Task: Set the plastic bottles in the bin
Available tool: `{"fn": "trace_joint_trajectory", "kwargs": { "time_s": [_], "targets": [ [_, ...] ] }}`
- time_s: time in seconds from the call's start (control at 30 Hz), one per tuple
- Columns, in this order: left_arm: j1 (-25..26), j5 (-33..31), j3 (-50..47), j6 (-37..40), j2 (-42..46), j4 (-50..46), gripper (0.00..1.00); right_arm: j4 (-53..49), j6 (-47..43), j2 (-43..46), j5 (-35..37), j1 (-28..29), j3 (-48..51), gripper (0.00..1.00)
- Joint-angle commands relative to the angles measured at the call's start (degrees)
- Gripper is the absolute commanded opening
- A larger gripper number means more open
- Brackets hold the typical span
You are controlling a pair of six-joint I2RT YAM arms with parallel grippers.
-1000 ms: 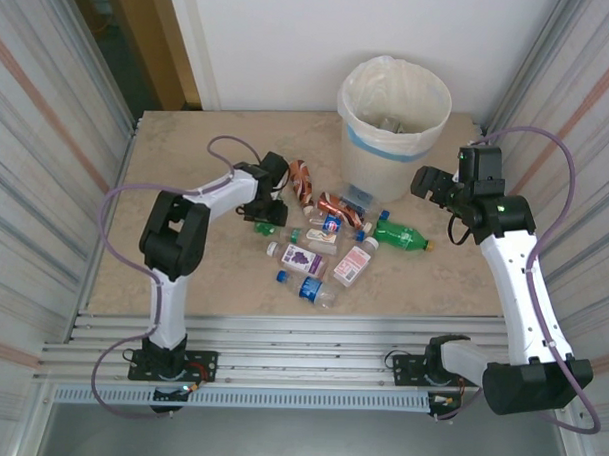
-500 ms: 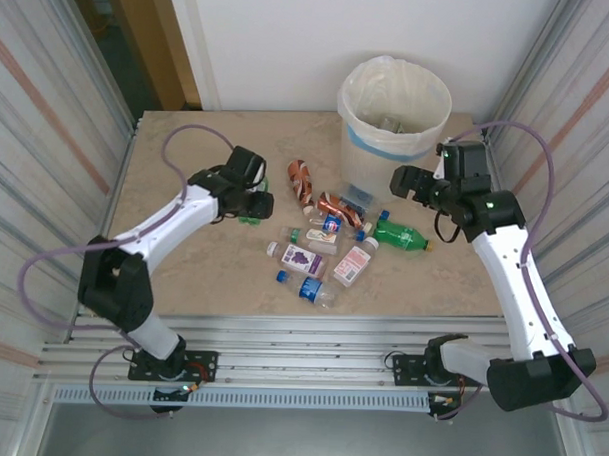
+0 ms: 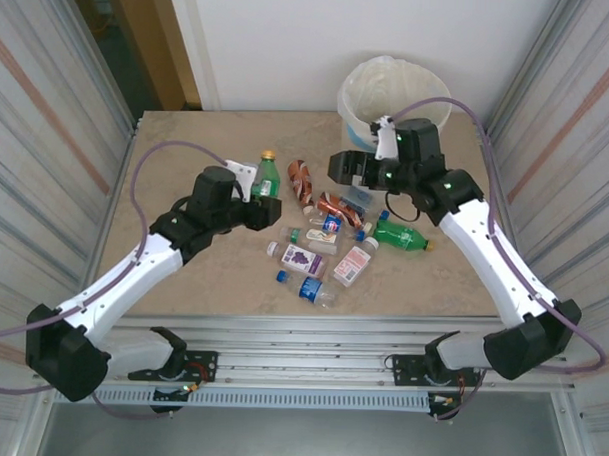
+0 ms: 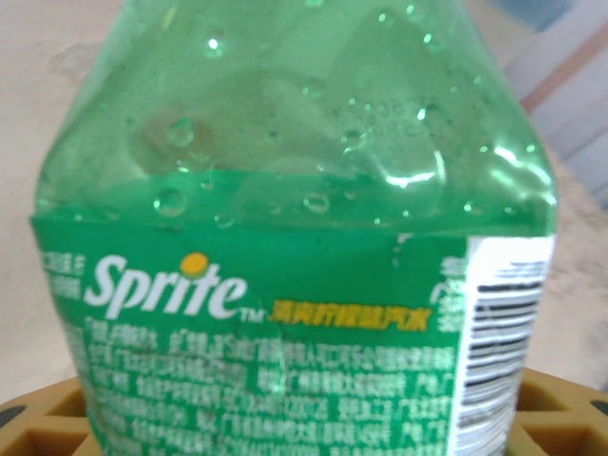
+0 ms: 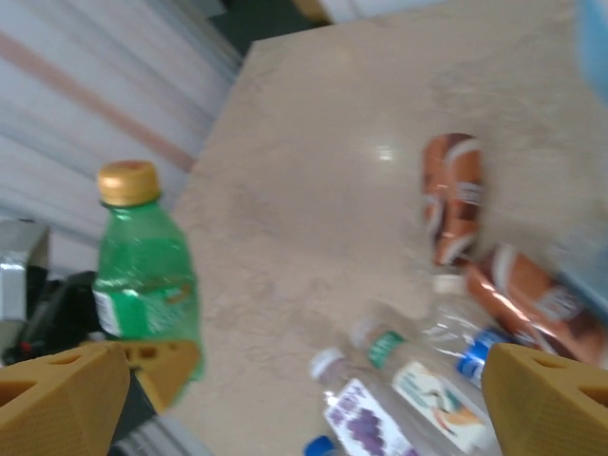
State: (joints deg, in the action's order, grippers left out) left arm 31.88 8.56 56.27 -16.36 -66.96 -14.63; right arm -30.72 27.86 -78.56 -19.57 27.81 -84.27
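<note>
My left gripper (image 3: 265, 202) is shut on a green Sprite bottle (image 3: 267, 177) with a yellow cap, held upright above the table left of the pile. Close up in the left wrist view, the green Sprite bottle (image 4: 285, 237) stands between the tan fingers (image 4: 47, 427). My right gripper (image 3: 335, 169) hangs open over the pile with nothing between its fingers (image 5: 57, 399). Below it lie brown-orange bottles (image 5: 451, 195), clear bottles (image 5: 366, 413) and another green bottle (image 3: 399, 234). The white bin (image 3: 375, 75) stands at the back right, partly hidden by the right arm.
Several more bottles lie loose in the table's middle, among them a pink-labelled one (image 3: 351, 265) and a blue-capped one (image 3: 310, 288). Corrugated walls close in both sides. Bare tabletop (image 3: 187, 144) stretches to the left and back.
The left arm has lifted the green bottle off the table and stood it upright. The right gripper has swung left from beside the bin to above the pile.
</note>
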Motion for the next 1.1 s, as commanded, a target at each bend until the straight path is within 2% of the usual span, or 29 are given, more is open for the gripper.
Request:
{"fn": "trace_joint_trajectory", "kwargs": {
  "time_s": [0.0, 0.33, 0.67, 0.83, 0.93, 1.07],
  "targets": [
    [0.84, 8.25, -1.25, 0.9, 1.32, 8.4, 0.44, 5.7, 1.08, -2.44, -5.38, 2.4, -3.96, 0.91],
    [4.68, 12.56, 1.06, 2.03, -0.77, 11.63, 0.44, 7.56, 0.65, -8.14, -8.6, 5.73, -8.41, 0.75],
    [5.57, 12.48, 1.96, 1.11, -1.95, 12.76, 0.44, 7.14, 0.88, -11.34, -10.54, 7.17, -9.51, 0.6],
    [5.56, 11.62, 2.07, 0.67, -1.99, 12.91, 0.45, 6.93, 1.01, -11.54, -10.51, 7.21, -9.52, 0.43],
    [5.56, 10.8, 2.13, 0.41, -1.91, 12.77, 0.54, 6.32, 0.75, -11.44, -9.97, 7.17, -10.12, 0.31],
    [5.56, 9.62, 2.41, -0.3, -1.24, 12.47, 0.84, 5.61, 0.32, -11.15, -9.04, 6.6, -10.89, 0.23]
  ]
}}
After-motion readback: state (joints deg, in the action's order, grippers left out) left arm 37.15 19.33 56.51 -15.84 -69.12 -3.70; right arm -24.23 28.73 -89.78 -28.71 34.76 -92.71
